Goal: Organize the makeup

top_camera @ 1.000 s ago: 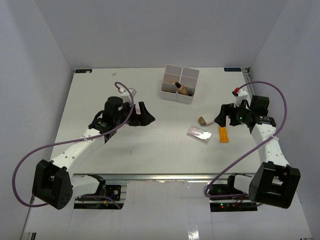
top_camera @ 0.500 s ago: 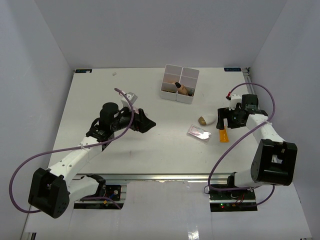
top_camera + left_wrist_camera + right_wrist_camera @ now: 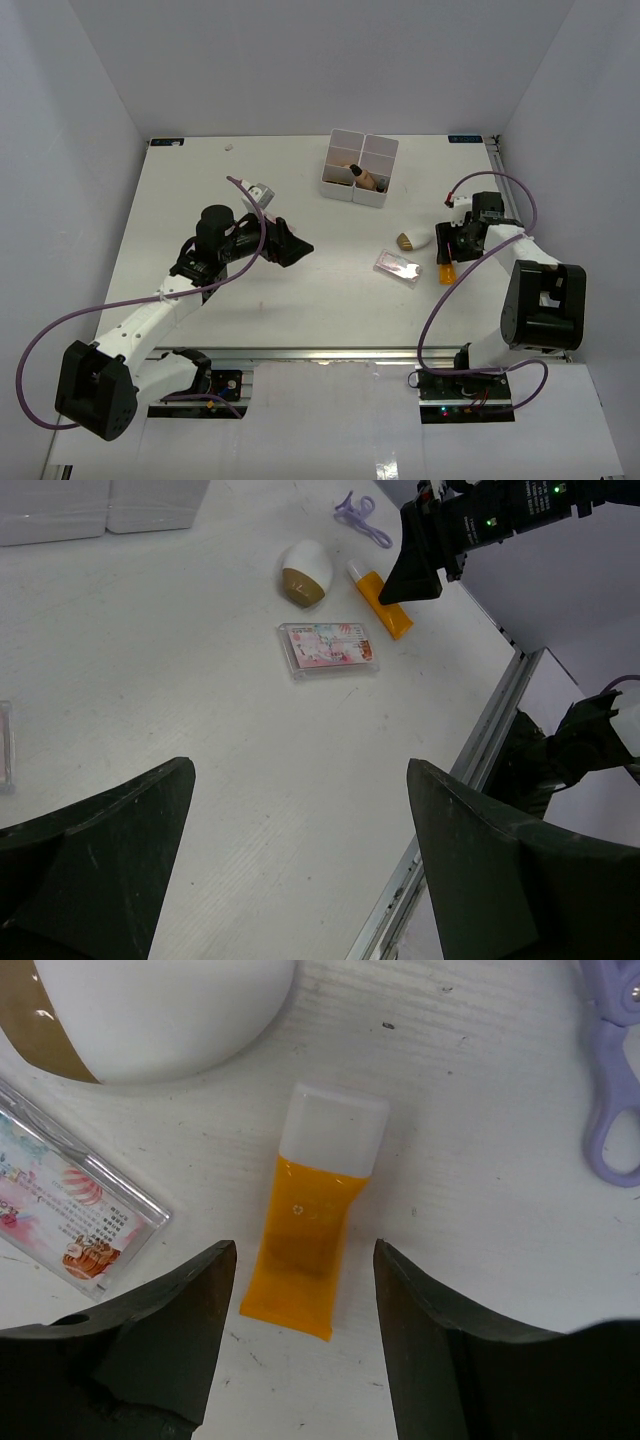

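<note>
In your right wrist view the white-gold piece point(image 3: 150, 1010) is cut off by the top edge. The pink flat packet point(image 3: 70, 1210) is cut by the left edge, and a lilac plastic loop point(image 3: 610, 1110) by the right. The orange tube point(image 3: 315, 1250) lies flat on the white tabletop point(image 3: 480, 1290). It has a translucent amber body, crimped at one end, and a frosted white cap pointing toward the egg-shaped piece. Your right pincer point(image 3: 303, 1260) straddles the tube, closing, with both matt dark fingers clear of its sides. Your left pincer point(image 3: 300, 770) hangs wide apart with nothing between. From above, the white box point(image 3: 360, 167) at the far side holds a tan dark-capped bottle point(image 3: 368, 180). Its other contents are too small to tell.
</note>
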Controlling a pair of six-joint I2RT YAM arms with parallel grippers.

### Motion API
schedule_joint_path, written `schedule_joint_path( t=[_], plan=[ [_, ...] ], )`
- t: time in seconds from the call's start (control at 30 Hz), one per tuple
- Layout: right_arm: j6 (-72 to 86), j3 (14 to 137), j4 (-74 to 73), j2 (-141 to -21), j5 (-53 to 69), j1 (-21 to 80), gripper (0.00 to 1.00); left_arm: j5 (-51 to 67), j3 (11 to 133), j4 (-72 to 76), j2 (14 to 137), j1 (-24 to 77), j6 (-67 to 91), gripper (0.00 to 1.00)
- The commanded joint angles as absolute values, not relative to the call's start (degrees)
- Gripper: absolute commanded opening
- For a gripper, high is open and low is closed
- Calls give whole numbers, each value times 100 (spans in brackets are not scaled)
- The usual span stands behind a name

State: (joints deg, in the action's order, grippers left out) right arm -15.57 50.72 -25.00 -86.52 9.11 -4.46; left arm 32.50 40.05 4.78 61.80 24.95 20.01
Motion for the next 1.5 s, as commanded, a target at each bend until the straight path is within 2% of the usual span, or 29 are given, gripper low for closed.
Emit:
schedule_joint_path(
  t=[0.0,0.17,0.43,0.7,1.03,1.23,1.33,1.47],
  plan=[
    [-1513,5204,-2287,-8895,930,-398,63,3452,3939,614,6170,2470,2012,98],
    [-1477,5107,-2171,-8991,923,-352,60,3516,3920,668,6170,2470,2030,98],
    [-1503,4947,-2002,-9089,853,-352,50,3931,3858,909,6250,2470,2181,98],
    [-1521,4869,-1845,-9229,871,-352,49,4395,3751,1377,6408,2479,2473,98],
    [-1676,4770,-1794,-8895,1174,-361,28,4155,3819,1904,6889,2967,3464,98],
    [-2084,4654,-1929,-7857,2461,-370,24,3447,4020,2241,7173,3569,4004,98],
    [-2362,4527,-2038,-7128,3432,-378,23,3022,4254,2381,7526,3873,4221,98],
    [-2666,4548,-2359,-6727,4563,-364,22,2482,4735,2400,8145,4212,4314,98]
  ],
)
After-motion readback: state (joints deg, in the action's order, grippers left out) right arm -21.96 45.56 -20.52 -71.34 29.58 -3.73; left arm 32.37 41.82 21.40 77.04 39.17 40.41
